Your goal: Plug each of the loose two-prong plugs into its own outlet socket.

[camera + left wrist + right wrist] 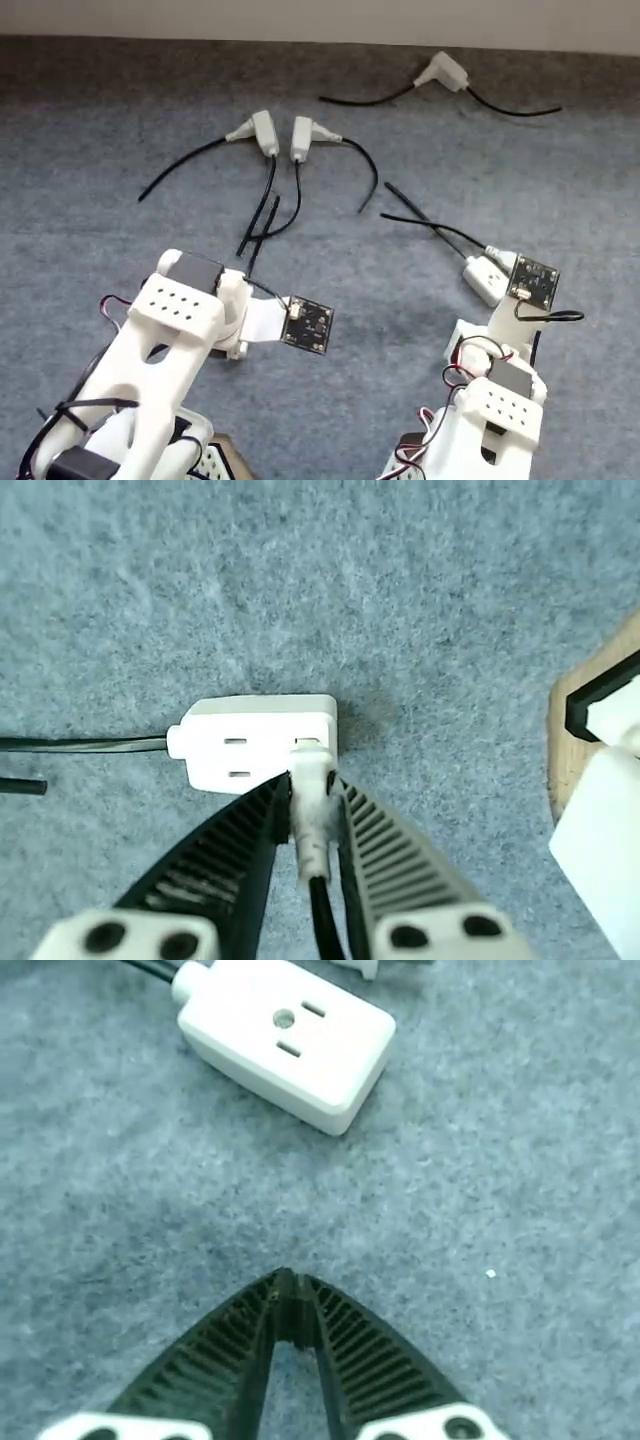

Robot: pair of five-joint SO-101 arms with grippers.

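Observation:
My left gripper (310,782) is shut on a white two-prong plug (312,810) with a black cord. The plug's nose presses against one slot pair of a flat white outlet (250,742) lying on the grey carpet; I cannot tell how deep the prongs sit. My right gripper (291,1295) is shut on nothing, a short way from a second white outlet (290,1040), also seen as the outlet (486,281) by the right arm. A loose plug (500,257) lies beside it. Three more corded plugs lie farther off: two (262,130) (300,138) side by side and one (445,72) at the back.
Black cords (268,215) trail across the carpet between the far plugs and the arms. A wooden board edge (585,715) and a white arm base (600,830) sit close beside the left gripper. Open carpet lies between the two arms.

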